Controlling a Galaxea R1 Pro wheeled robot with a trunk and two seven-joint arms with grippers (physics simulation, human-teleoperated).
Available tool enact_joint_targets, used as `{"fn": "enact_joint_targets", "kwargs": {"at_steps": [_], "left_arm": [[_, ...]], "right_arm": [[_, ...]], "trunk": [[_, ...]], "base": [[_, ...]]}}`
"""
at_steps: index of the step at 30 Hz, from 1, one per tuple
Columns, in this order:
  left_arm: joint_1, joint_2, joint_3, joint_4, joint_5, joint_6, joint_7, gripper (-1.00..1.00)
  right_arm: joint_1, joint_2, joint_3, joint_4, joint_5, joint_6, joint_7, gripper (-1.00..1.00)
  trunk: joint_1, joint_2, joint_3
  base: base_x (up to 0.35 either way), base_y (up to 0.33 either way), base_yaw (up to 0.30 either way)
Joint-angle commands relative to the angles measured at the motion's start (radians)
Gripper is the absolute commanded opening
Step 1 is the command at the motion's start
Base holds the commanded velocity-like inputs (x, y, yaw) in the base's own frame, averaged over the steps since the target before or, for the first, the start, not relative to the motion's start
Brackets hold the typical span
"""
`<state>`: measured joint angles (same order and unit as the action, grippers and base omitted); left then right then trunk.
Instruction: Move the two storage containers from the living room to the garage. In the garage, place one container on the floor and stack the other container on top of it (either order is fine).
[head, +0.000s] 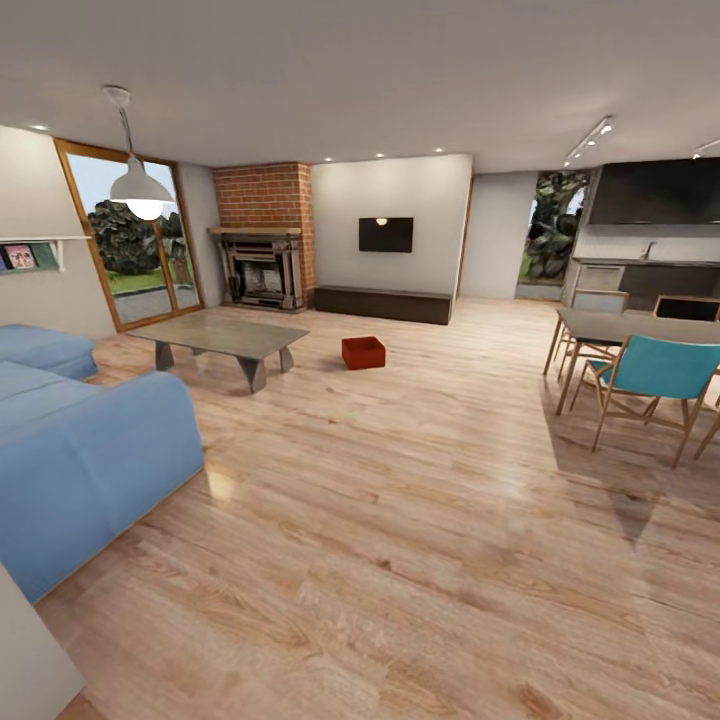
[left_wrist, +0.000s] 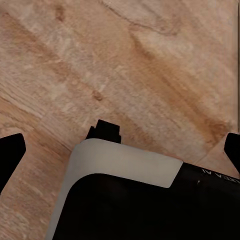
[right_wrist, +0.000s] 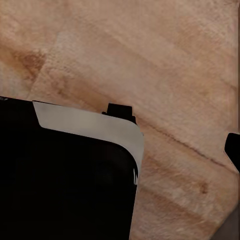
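At the near left I see the big blue fabric sofa (head: 80, 440). Farther in stands the low grey table (head: 222, 340), and behind it the red-brick fireplace (head: 262, 238). Just right of the table, one red-orange open box (head: 363, 352) sits on the light wood plank floor (head: 400, 520). At the right is a turquoise chair (head: 655, 378). Both my hands are open; my wrist cameras look down at planks.
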<state>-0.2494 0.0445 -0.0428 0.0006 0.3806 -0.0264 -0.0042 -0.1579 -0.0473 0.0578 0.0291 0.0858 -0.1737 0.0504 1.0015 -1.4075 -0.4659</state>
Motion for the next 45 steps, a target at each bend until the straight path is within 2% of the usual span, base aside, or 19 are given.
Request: {"fn": "enact_joint_targets", "kwargs": {"at_steps": [1,45], "left_arm": [[-0.001,0.0,-0.005,0.001,0.006,-0.003,0.0,1.0],[-0.001,-0.001,-0.005,0.001,0.006,-0.004,0.0,1.0]], "right_arm": [[-0.001,0.0,0.005,0.003,0.005,-0.006,0.0,1.0],[-0.001,0.0,0.005,0.003,0.005,-0.006,0.0,1.0]], "trunk": [[0.001,0.0,-0.001],[0.001,0.0,-0.001]], "base": [[0.323,0.0,0.0],[0.322,0.0,0.0]]}}
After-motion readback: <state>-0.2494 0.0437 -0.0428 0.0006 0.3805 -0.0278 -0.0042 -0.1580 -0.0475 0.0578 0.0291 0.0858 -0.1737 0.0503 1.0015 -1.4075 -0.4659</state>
